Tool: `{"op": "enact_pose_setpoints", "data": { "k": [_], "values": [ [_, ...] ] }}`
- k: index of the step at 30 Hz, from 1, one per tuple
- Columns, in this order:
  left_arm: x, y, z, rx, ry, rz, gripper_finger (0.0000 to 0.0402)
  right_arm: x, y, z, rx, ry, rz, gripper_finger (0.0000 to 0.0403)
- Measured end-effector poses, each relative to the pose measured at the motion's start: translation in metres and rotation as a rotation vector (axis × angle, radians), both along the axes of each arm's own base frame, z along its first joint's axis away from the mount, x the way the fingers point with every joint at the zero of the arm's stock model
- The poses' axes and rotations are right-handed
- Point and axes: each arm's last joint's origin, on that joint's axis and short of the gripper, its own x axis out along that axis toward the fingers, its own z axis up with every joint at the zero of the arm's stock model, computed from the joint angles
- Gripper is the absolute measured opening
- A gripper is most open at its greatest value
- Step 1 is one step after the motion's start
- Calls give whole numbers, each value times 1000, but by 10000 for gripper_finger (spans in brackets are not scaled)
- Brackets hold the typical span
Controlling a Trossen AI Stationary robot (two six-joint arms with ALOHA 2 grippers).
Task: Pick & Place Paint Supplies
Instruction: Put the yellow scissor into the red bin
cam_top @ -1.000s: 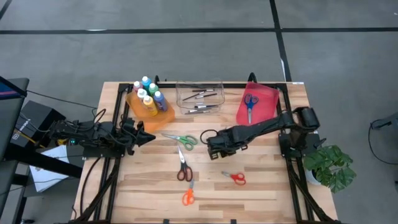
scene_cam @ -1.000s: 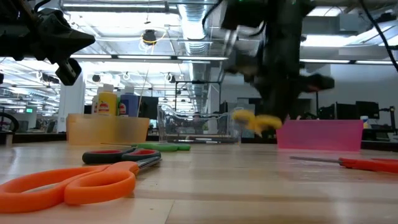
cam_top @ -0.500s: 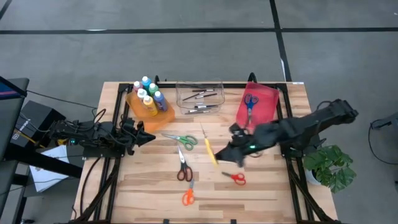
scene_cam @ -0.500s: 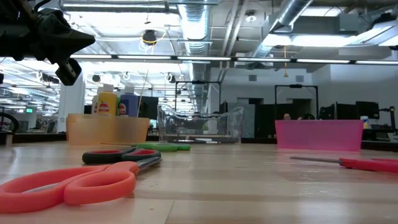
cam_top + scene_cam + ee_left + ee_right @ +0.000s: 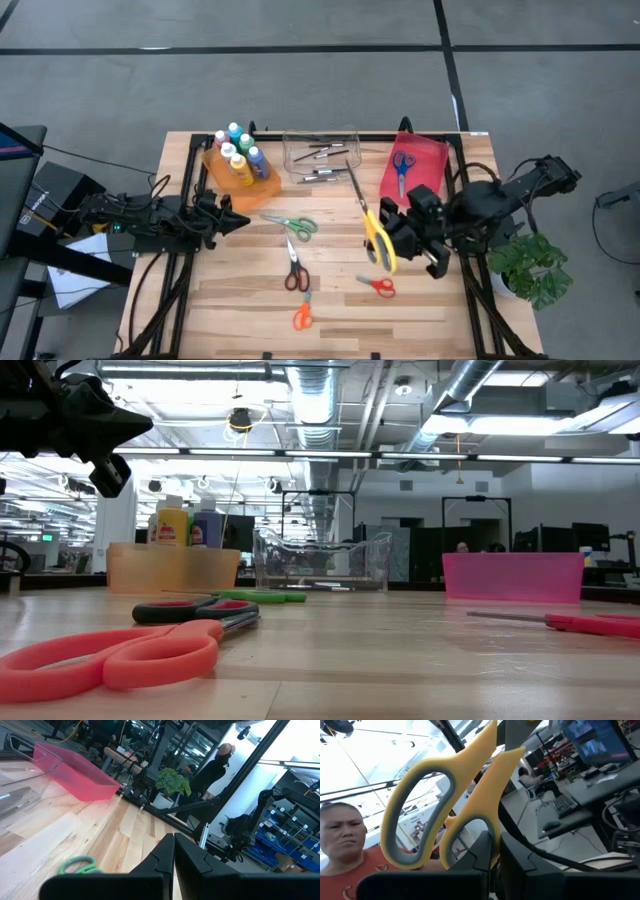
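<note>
Yellow-handled scissors (image 5: 377, 238) sit clamped in the right gripper (image 5: 396, 238), raised above the table (image 5: 420, 300); its jaws pinch them by a handle loop, the handle loops filling the right wrist view and the blades running away from the jaws toward the clear bin (image 5: 320, 157). Just beyond the jaws stands the red bin (image 5: 425, 158) with blue-handled scissors (image 5: 402, 166) in it. Red-handled scissors (image 5: 379, 286) lie on the wood below the jaws. The left gripper (image 5: 236, 221) waits at the table's left side, jaws clenched on nothing, with green-handled scissors (image 5: 296, 225) just ahead of its tips.
</note>
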Motion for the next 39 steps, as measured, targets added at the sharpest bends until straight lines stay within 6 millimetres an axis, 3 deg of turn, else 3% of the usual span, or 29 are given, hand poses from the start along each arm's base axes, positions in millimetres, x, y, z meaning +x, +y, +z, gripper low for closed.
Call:
{"op": "enact_pose_setpoints", "data": {
  "k": [11, 17, 20, 26, 33, 39],
  "values": [
    [0, 0, 0, 0, 0, 0, 6, 11, 0, -7, -21, 20, -12, 16],
    [0, 0, 0, 0, 0, -1, 6, 13, -16, -11, -2, 101, -277, 24],
    [0, 0, 0, 0, 0, 0, 6, 14, -35, -13, 4, 146, -465, 25],
    [0, 0, 0, 0, 0, 0, 6, 23, -77, -19, 20, 217, -632, 14],
    [0, 0, 0, 0, 0, 0, 6, 23, -134, -46, 100, 474, -848, 14],
    [0, 0, 0, 0, 0, 0, 6, 10, -169, -68, 169, 704, -986, 14]
  ]
}}
